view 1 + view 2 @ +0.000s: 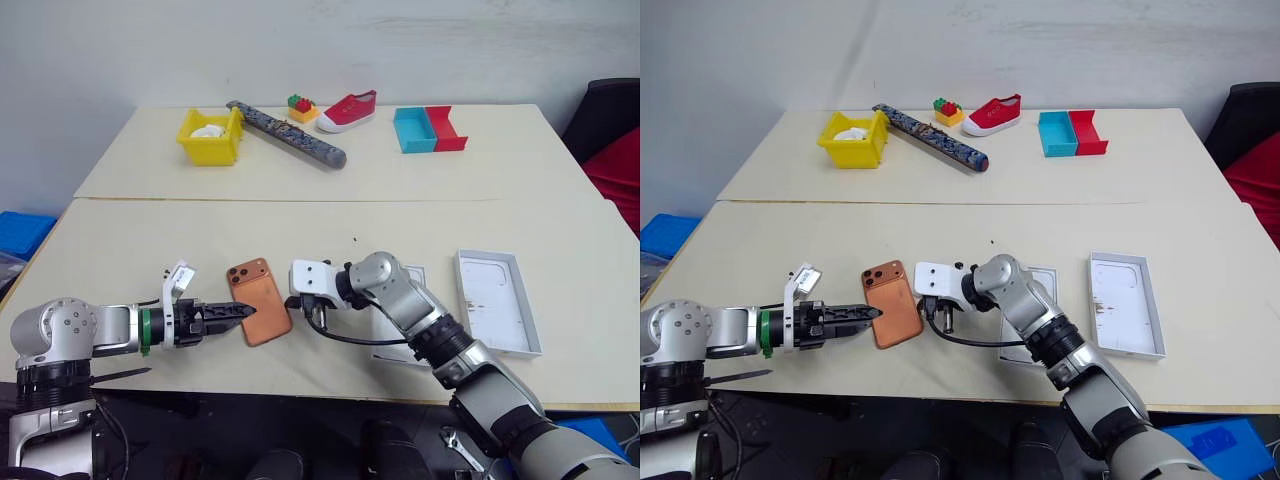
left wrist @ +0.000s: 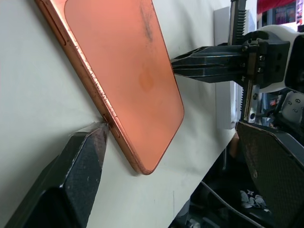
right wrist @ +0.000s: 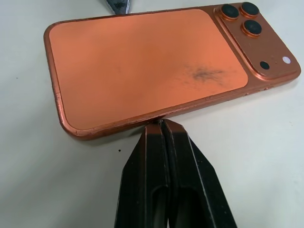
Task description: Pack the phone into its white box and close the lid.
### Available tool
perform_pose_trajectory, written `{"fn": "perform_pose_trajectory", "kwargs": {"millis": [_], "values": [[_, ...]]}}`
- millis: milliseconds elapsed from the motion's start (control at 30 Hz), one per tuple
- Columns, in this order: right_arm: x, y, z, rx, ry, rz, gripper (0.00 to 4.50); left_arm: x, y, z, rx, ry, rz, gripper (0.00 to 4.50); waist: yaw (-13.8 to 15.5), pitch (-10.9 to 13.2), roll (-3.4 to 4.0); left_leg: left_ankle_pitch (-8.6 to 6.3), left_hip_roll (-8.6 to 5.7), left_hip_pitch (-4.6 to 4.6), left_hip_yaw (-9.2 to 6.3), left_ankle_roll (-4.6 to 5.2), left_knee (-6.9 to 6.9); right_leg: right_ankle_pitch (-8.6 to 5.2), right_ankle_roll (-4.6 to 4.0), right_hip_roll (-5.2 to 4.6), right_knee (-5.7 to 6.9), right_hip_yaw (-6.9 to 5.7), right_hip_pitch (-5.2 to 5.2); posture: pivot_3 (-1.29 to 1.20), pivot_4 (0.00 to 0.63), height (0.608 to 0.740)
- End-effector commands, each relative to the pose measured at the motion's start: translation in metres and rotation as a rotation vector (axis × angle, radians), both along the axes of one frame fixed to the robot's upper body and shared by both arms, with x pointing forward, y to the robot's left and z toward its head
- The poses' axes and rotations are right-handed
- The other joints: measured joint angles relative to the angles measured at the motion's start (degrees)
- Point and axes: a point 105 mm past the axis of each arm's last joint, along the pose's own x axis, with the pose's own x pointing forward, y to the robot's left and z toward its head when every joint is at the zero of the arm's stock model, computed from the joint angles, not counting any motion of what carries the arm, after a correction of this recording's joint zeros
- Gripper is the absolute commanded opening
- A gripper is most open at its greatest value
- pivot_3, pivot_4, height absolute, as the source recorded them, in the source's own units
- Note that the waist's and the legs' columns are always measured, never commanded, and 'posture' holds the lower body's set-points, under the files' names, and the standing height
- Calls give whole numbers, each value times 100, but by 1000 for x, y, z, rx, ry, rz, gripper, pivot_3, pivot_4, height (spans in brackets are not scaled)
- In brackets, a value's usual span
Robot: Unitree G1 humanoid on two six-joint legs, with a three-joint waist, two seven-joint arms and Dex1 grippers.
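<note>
Phone's left edge: we see the left gripper (image 1: 240,311) with fingers spread, one tip (image 2: 90,142) against the phone (image 1: 259,300); that side is blocked.
Phone's right edge: the right gripper (image 3: 160,124), fingers pressed together, touches it; also blocked.
Far side of phone: we note bare table (image 1: 300,235) as far as the seam; open approach.
Right of right arm: the lid (image 1: 497,300) lies alone, bare table around it.
Under right forearm: a flat white piece (image 1: 1045,280), mostly covered by the arm.
Far table: yellow bin (image 1: 211,137), dark tube (image 1: 290,135), red shoe (image 1: 348,109), blue-and-red trays (image 1: 429,129), well apart from the phone.
</note>
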Motion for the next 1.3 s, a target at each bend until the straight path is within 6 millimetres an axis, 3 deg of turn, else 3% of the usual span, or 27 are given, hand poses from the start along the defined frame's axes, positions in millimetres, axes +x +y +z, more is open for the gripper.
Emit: {"fn": "perform_pose_trajectory", "kwargs": {"millis": [33, 167, 467, 633, 933, 1100, 1300], "values": [[-18, 25, 5, 24, -19, 122, 34, -1, 12, -8, 139, 22, -10, 4500, -47, 3, -8, -1, 7, 0, 3, -5, -3, 0, 0, 1, -1, 3, -3, 0, 150, 740], [-16, 26, 4, 21, -24, 117, 34, -6, 37, 1, 244, 8, -1, 4500, -208, 11, -26, 3, 39, 2, 8, -31, -34, -10, -17, 21, -4, 1, -18, 0, 150, 740], [-15, 31, 3, 24, -34, 123, 34, -9, 53, 11, 291, 9, 17, 4500, -337, 42, -77, -1, 105, 8, 6, -88, -72, -37, -68, 86, 11, -1, -45, 0, 150, 740], [-15, 32, 2, 23, -34, 129, 34, -16, 37, -4, 260, 49, -24, 4500, -333, 42, -78, -1, 106, 8, 6, -89, -74, -38, -70, 87, 12, -1, -46, 0, 150, 740], [-16, 36, 4, 35, -15, 131, 34, -22, -25, -31, 162, 54, -154, 4500, -134, 22, -43, 2, 91, 37, 3, -83, -75, -38, -69, 72, 9, 4, -12, 0, 150, 740], [-16, 33, 4, 38, -1, 121, 34, -15, -35, -20, 8, 31, -123, 4500, -43, 18, -10, 2, 90, 117, -5, -79, -99, -43, -62, 73, -31, 11, 74, 0, 150, 740], [-14, 32, 5, 43, 3, 112, 34, -5, -29, -2, -186, 20, -59, 4500, 2, 27, -29, 3, 88, 104, -18, -77, -97, -44, -59, 73, -31, 5, 63, 0, 150, 740]]}}
